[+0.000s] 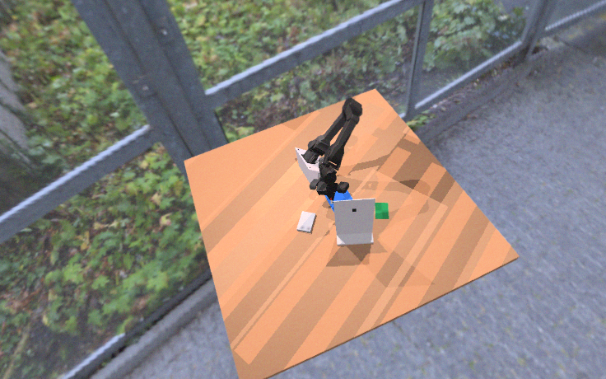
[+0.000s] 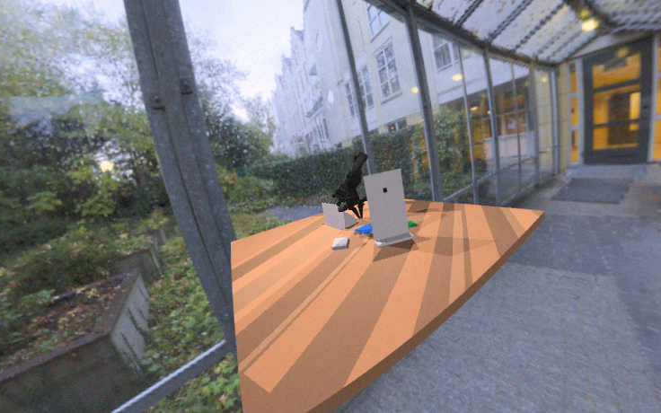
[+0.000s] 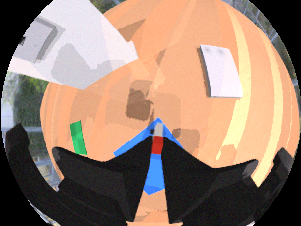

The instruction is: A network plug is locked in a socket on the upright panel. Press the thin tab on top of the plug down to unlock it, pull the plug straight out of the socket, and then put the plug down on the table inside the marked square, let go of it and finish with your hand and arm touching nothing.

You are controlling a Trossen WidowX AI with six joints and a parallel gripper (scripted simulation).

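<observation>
In my wrist view, the gripper (image 3: 157, 159) is pinching the plug (image 3: 157, 141), a small red and grey piece between the dark fingers. I hold it just above the blue marked square (image 3: 153, 175) on the table (image 3: 190, 61). Further out I see a white flat block (image 3: 221, 70), a green block (image 3: 79, 138), and the upright panel (image 3: 72, 41) with its socket (image 1: 353, 209) open.

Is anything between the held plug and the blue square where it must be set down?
Nothing visible. The plug, shut in the pincer, hangs right over the blue square; the panel stands off to one side.
</observation>
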